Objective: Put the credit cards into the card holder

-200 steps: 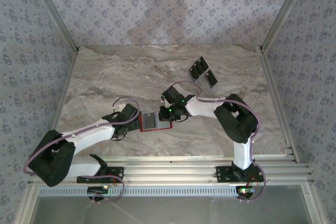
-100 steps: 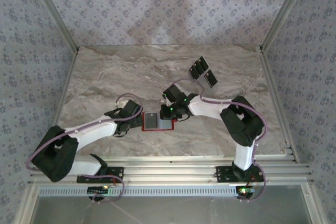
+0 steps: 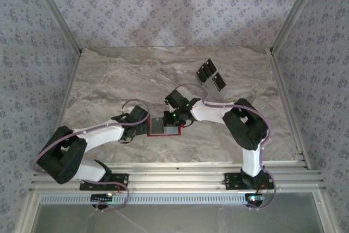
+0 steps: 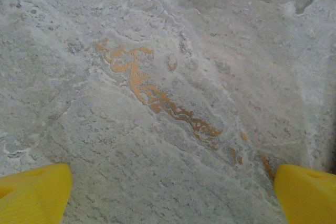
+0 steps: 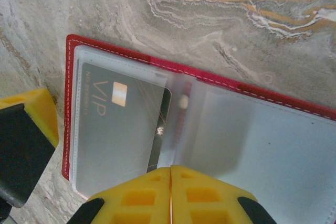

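Right gripper [image 5: 170,195] is seen clenched over the card holder [image 5: 252,145], left gripper [image 4: 170,198] splayed beside it, on marble table [image 3: 109,80] within wallpapered walls [image 3: 163,4]; a pocketed credit card [image 5: 118,124] is resolved at right wrist.

You get soft, even light from overhead: on the table [image 3: 109,75] the arms cast only faint, blurred shadows, and the top view is slightly grainy. At the left gripper [image 4: 170,198], the marble between the wide-apart jaws is bright and a little washed out, and the yellow fingertips [image 4: 31,195] are out of focus. Just ahead of the right gripper [image 5: 170,195], jaws together, a small glint sits on the credit card [image 5: 118,124] under the milky sleeve of the card holder [image 5: 262,150].
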Controlling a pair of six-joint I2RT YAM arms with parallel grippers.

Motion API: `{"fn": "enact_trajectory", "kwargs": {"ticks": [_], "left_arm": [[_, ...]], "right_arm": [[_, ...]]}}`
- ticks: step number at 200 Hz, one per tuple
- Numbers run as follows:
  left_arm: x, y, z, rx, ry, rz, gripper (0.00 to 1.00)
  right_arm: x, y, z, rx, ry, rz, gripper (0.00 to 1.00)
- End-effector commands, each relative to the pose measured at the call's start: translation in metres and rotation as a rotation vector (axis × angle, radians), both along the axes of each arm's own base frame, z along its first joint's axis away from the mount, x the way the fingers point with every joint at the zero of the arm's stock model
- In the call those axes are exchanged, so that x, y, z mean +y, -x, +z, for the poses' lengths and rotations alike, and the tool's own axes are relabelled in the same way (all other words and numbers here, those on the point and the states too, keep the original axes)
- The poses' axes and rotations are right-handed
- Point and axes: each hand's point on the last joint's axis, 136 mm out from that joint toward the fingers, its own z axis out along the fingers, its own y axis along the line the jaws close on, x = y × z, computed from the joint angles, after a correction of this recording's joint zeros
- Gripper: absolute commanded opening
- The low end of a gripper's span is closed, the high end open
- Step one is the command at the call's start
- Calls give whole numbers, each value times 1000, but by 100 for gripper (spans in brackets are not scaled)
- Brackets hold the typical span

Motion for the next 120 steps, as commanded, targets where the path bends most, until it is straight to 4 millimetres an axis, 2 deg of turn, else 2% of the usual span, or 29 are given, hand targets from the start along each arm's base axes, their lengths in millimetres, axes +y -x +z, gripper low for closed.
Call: {"fn": "enact_trajectory", "kwargs": {"ticks": [1,53,55,59,120], "left_arm": [[2,6,-13,31,-6,-10,100],[-1,8,-22,43,0,-14,100],[-1,9,-22,45,0,-16,100],[-2,9,-22,45,2,-18,100],[-4,12,-26,50,6,-21,99]], "right_arm": [[7,5,-4,20,6,18,9],[10,13,-13,41,22,31,10],[16,8,-5,25,3,31,9],[19,6,-3,21,-3,33,9],[32,9,-2,28,-11,61,9]]}}
